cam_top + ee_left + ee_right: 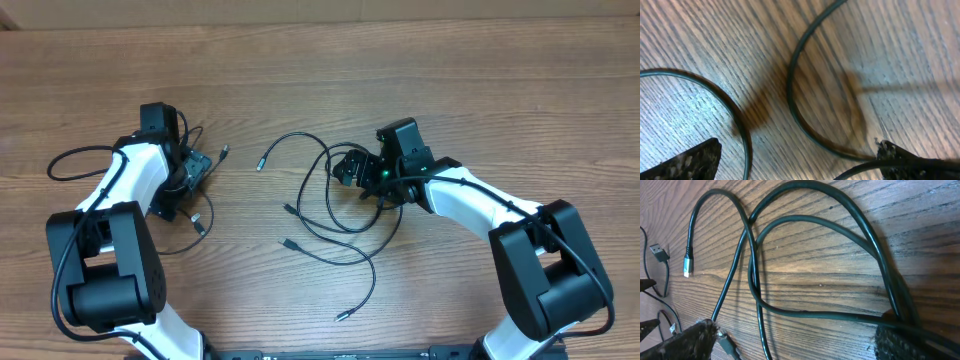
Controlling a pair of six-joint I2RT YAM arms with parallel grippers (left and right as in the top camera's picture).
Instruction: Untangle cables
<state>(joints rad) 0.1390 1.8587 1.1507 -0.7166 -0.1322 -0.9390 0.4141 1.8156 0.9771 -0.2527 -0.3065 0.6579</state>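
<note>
Overhead: cables [805, 313] lie loosely looped mid-desk [450, 90], under my right gripper [348, 168]; one strand sits beside my left gripper [195, 170]. Both jaws wide, apparently gripping nothing.

The left arm [135, 172] bends forward with its wrist tipped down, left jaws spread wide; the right arm [470, 200] reaches inward, right jaws equally wide.
</note>
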